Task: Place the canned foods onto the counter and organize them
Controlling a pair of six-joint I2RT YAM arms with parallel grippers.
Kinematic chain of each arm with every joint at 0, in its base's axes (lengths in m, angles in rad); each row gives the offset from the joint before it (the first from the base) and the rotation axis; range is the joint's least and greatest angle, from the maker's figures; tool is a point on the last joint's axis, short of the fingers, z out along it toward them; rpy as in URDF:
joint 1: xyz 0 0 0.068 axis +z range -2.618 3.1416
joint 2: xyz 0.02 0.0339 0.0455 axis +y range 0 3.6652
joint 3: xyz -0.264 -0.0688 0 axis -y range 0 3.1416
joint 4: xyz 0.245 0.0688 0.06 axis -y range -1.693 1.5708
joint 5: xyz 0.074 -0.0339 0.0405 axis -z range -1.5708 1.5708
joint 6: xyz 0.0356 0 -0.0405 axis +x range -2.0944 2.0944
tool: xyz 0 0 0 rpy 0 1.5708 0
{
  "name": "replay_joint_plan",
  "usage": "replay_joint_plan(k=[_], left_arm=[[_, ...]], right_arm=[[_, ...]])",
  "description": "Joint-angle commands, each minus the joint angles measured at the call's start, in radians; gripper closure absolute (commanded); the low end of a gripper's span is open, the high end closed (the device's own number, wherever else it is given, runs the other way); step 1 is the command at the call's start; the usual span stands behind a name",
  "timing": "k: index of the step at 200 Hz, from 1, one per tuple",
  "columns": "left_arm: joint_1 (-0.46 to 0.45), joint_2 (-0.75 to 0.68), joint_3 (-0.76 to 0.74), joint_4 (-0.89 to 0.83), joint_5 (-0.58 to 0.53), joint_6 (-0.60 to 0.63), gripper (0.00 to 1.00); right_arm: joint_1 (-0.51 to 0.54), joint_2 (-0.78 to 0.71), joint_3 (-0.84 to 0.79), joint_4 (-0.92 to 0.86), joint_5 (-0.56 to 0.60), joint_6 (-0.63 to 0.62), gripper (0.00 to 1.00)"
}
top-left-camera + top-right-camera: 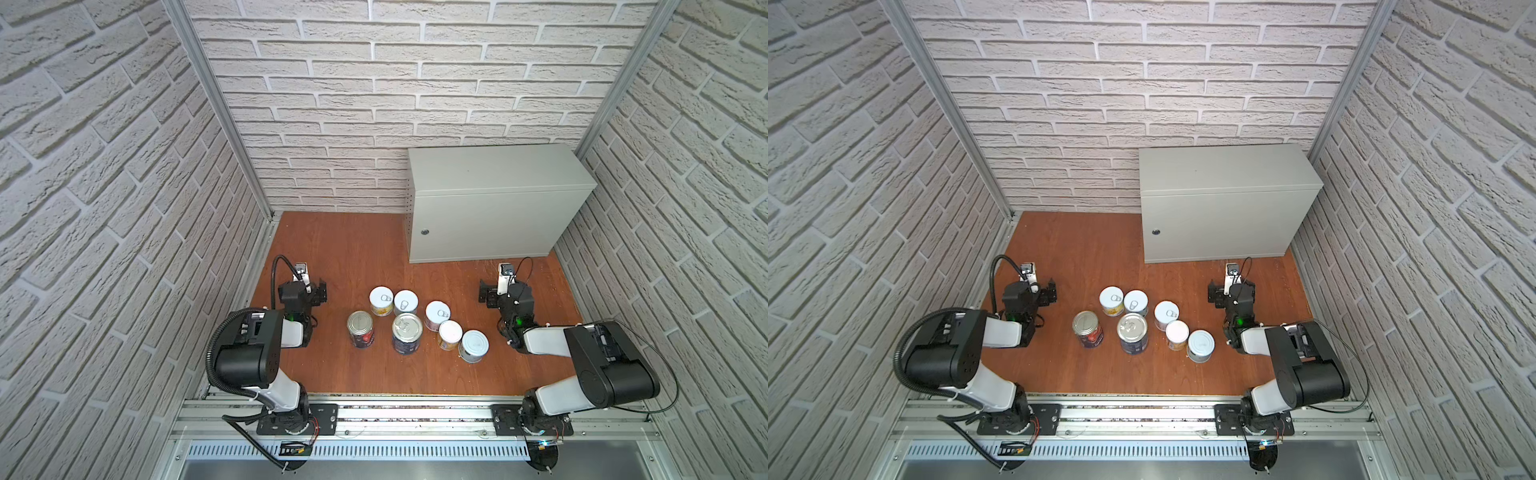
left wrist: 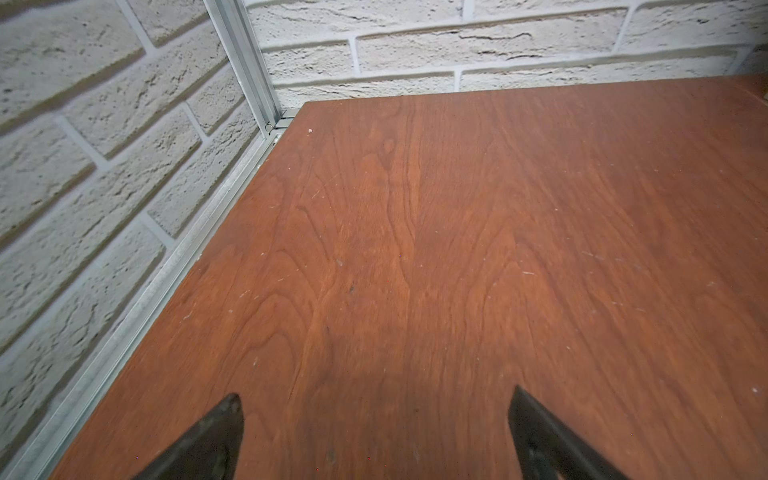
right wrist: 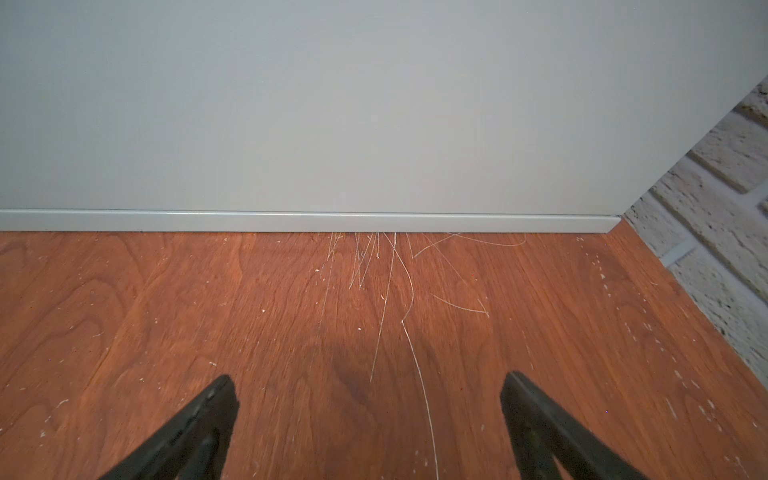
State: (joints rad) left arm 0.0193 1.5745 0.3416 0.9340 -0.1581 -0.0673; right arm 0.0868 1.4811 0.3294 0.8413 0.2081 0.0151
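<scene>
Several canned foods stand clustered on the wooden floor in both top views. Two taller silver-topped tins (image 1: 360,329) (image 1: 407,332) are at the front. Several shorter white-lidded tins sit around them, from the yellow one (image 1: 381,301) (image 1: 1111,301) to the grey one (image 1: 473,345) (image 1: 1200,345). The counter (image 1: 490,224) (image 1: 1221,224) (image 3: 332,124), a pale grey cabinet, stands at the back right with nothing on top. My left gripper (image 1: 320,293) (image 2: 376,399) is open and empty, left of the tins. My right gripper (image 1: 484,294) (image 3: 365,384) is open and empty, right of them, facing the counter's front.
Brick-patterned walls (image 1: 124,208) enclose the floor on three sides, with metal rails (image 2: 166,282) along the edges. Bare wooden floor (image 1: 340,249) lies between the tins and the back wall. The arm bases sit on a metal rail (image 1: 415,415) at the front.
</scene>
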Motion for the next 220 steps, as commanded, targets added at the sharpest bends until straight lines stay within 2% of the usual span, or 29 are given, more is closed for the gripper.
replay_joint_plan(k=[1, 93, 114, 174, 202, 220], left_arm=[[0.009, -0.002, 0.023, 0.028, 0.013, -0.01, 0.02], [0.034, -0.002, 0.041, -0.006, 0.07, -0.02, 0.02], [0.072, -0.003, 0.046, -0.018, 0.138, -0.044, 0.02], [0.068, -0.004, 0.044, -0.014, 0.141, -0.041, 0.02], [0.064, -0.075, 0.101, -0.178, 0.145, -0.031, 0.02], [0.044, -0.117, 0.108, -0.23, 0.079, -0.034, 0.02]], right_arm=[[-0.005, -0.01, 0.009, 0.033, -0.008, 0.006, 0.0], [-0.005, -0.005, 0.014, 0.028, -0.004, 0.011, 0.0], [-0.006, -0.004, 0.015, 0.028, -0.005, 0.011, 0.0], [-0.005, -0.011, 0.011, 0.028, -0.007, 0.006, 0.0], [-0.004, -0.017, 0.007, 0.029, -0.007, 0.003, 0.0], [-0.004, -0.036, 0.009, 0.018, 0.008, 0.012, 0.0]])
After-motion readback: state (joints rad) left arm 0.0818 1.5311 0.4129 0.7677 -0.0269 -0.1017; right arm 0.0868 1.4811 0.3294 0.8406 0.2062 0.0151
